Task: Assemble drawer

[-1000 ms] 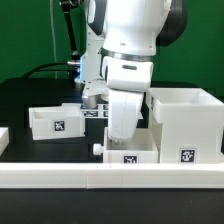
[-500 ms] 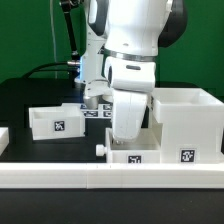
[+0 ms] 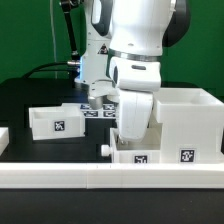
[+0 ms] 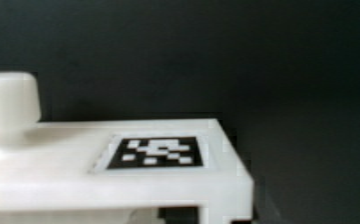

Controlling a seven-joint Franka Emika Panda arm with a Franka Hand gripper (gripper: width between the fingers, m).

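My gripper [image 3: 133,141] reaches down into a small white drawer box [image 3: 136,156] at the front of the table and is shut on its wall. The box has a tag on its front and a round knob [image 3: 106,149] on the side toward the exterior view's left. The wrist view shows the box's tagged panel [image 4: 159,153] close up, the knob [image 4: 6,100] beside it, and my gripper [image 4: 180,214] at its edge. The big white drawer housing [image 3: 186,122] stands right beside the held box, on the exterior view's right. A second small drawer box [image 3: 56,121] rests at the left.
A low white rail [image 3: 110,178] runs along the table's front edge, just before the held box. The marker board [image 3: 97,112] lies on the black table behind my arm. A white piece [image 3: 3,138] shows at the far left edge.
My arm has moved toward the exterior view's right, carrying the small drawer box with its knob closer to the big housing.
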